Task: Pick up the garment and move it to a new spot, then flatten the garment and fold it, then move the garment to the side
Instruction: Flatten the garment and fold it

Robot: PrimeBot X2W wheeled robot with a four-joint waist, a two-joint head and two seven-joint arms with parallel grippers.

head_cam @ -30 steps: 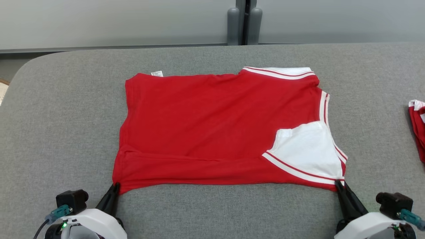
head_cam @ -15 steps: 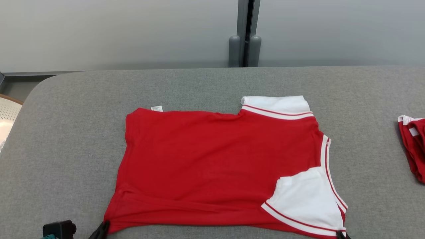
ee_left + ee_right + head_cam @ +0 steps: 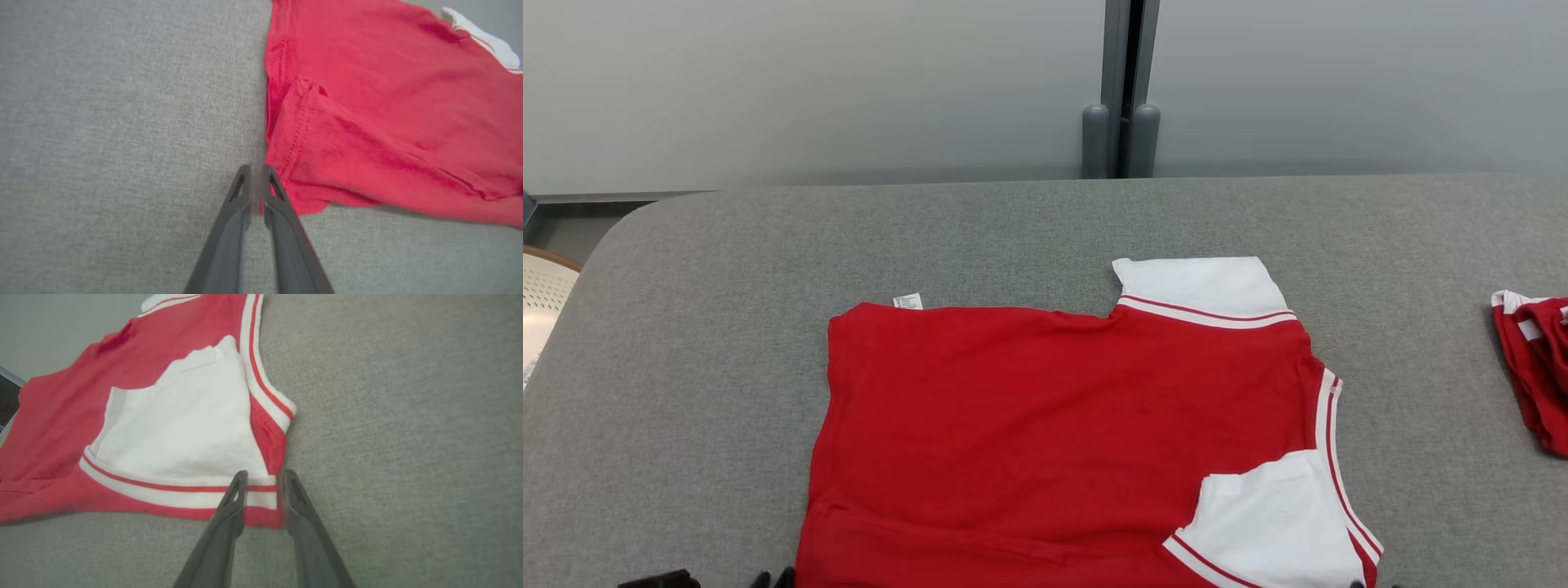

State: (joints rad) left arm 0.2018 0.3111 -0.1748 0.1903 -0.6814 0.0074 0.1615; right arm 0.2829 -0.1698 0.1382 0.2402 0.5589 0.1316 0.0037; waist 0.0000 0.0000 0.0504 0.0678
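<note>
The garment (image 3: 1054,425), a red top with white panels and striped trim, lies spread flat on the grey padded table (image 3: 686,327), its near edge at the bottom of the head view. In the left wrist view my left gripper (image 3: 256,173) sits just left of the garment's (image 3: 388,102) near-left corner. Its jaws are parted by a narrow slit with no cloth between them, and their dark tips (image 3: 772,578) peek in at the head view's bottom edge. My right gripper (image 3: 261,477) stands open astride the near-right striped corner of the garment (image 3: 171,416), which lies loose between the fingers.
Another red and white garment (image 3: 1535,367) lies at the table's right edge. A pale perforated object (image 3: 543,294) sits beyond the table's left corner. Two grey posts (image 3: 1119,139) stand against the wall behind. Bare table surrounds the garment on the left, right and far side.
The head camera has tilted up, so the grippers have slid to the bottom edge. The right jaws have opened off the corner. The left jaws have parted slightly and let go of theirs.
</note>
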